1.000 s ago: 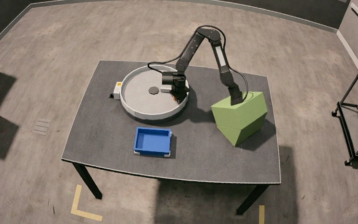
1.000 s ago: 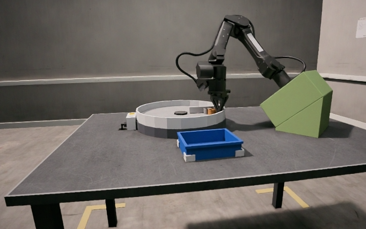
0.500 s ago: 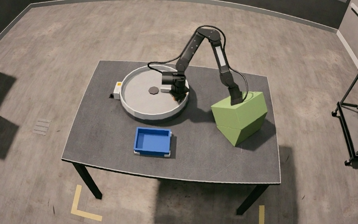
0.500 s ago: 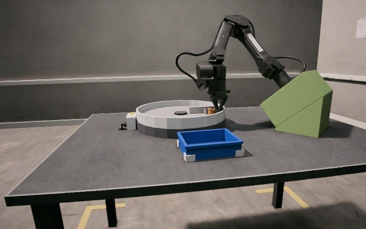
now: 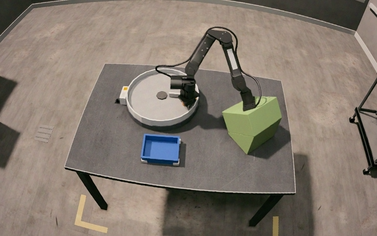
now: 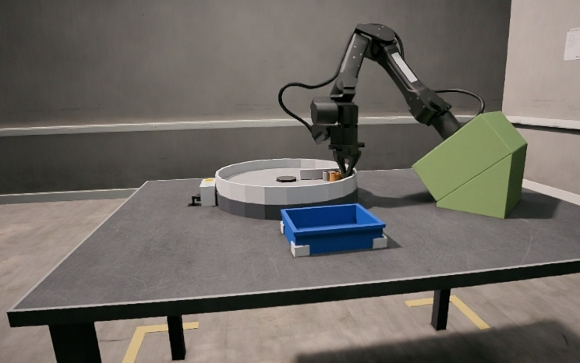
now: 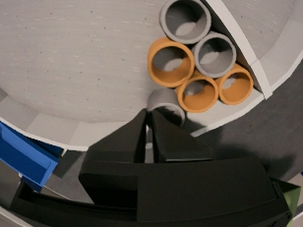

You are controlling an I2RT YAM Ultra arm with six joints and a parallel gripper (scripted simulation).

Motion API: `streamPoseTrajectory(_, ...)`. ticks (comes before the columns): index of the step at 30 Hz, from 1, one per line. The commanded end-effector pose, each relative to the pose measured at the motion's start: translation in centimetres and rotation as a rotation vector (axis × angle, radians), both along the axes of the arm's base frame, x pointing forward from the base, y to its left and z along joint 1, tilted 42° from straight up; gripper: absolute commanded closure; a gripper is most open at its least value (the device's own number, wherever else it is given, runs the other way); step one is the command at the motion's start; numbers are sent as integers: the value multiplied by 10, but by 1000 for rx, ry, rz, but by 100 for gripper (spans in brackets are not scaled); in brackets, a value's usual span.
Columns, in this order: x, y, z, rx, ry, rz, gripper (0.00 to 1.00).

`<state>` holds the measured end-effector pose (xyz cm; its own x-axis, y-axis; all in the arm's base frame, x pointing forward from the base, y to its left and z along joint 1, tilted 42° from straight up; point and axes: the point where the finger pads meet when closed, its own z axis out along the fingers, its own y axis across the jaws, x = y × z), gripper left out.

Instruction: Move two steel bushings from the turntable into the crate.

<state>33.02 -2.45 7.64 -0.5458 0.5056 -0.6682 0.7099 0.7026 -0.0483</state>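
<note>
My gripper (image 5: 189,107) (image 6: 345,174) (image 7: 149,114) points down inside the turntable (image 5: 150,121) (image 6: 277,193) (image 7: 74,53), near its rim. Its fingers are nearly together on the left wall of a grey steel bushing (image 7: 163,96); the thin wall is partly hidden by the tips. Two more grey bushings stand beside it: a larger one (image 7: 186,41) and a smaller one (image 7: 215,75). Three orange bushings, (image 7: 169,85) (image 7: 198,107) (image 7: 236,98), stand among them, touching neighbours. The blue crate (image 5: 161,160) (image 6: 342,244) (image 7: 25,158) shows no bushing inside.
A light grey divider (image 6: 311,174) (image 7: 235,26) stands beside the bushings on the turntable. A dark hub cap (image 5: 161,95) (image 6: 285,178) is at its centre. A white box (image 5: 123,97) (image 6: 208,194) sits at its left. A large green block (image 5: 253,122) (image 6: 479,167) surrounds the arm's base.
</note>
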Motion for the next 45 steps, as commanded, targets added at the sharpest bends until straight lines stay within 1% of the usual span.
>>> streamPoseTrajectory(1, -4, 0, -2, -2, 22, 4, 100)
streamPoseTrajectory(26, -4, 0, -2, -2, 21, 5, 100)
streamPoseTrajectory(27, -3, 1, 0, 0, 13, 5, 100)
streamPoseTrajectory(29, 3, 6, 14, 8, -27, 7, 100)
streamPoseTrajectory(31, 1, 7, 18, 3, -29, 5, 100)
streamPoseTrajectory(33, 1, 7, 18, 3, -29, 5, 100)
streamPoseTrajectory(45, -23, 32, 55, 7, -29, 5, 100)
